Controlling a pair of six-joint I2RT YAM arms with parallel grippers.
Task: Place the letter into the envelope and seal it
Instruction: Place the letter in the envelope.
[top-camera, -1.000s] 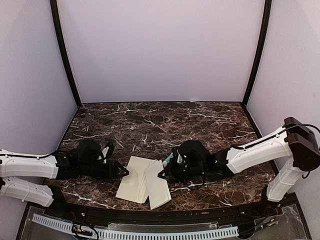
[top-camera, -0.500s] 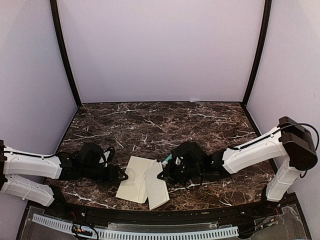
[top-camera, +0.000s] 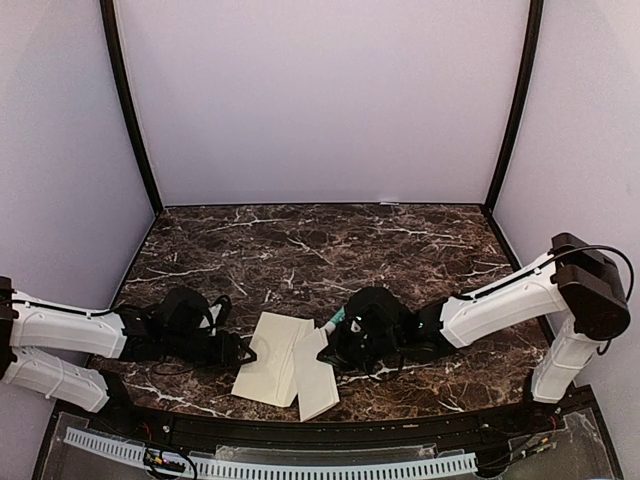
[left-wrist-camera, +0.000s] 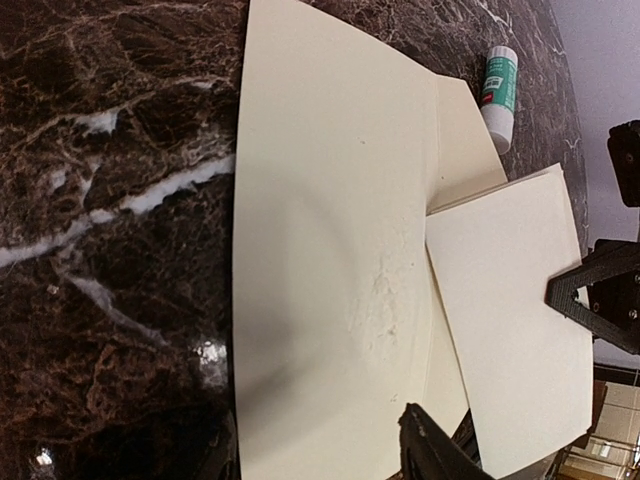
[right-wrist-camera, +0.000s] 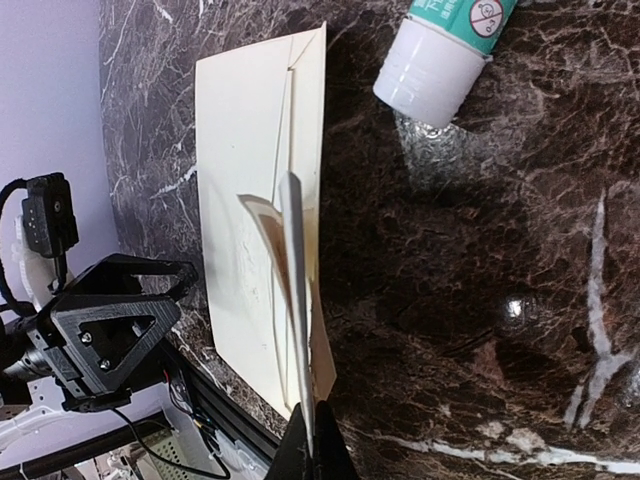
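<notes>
The cream envelope (top-camera: 263, 362) lies flat near the table's front edge; its faint emblem faces up in the left wrist view (left-wrist-camera: 330, 230). My left gripper (top-camera: 244, 350) is at its left edge, jaws open with the envelope's end between them (left-wrist-camera: 318, 432). The letter (top-camera: 320, 380), a plain cream sheet, overlaps the envelope's right side (left-wrist-camera: 510, 320). My right gripper (top-camera: 326, 348) is shut on the letter's edge (right-wrist-camera: 312, 425); the letter (right-wrist-camera: 296, 300) stands edge-on above the envelope (right-wrist-camera: 245, 220).
A glue stick (top-camera: 331, 322) with a green label lies on the marble just behind the letter; it also shows in the left wrist view (left-wrist-camera: 498, 85) and the right wrist view (right-wrist-camera: 440, 45). The table's front edge (top-camera: 300, 425) is close below the papers.
My right arm has crept a little down with the letter, toward the envelope. My left arm has edged slightly down against the envelope's left end.
</notes>
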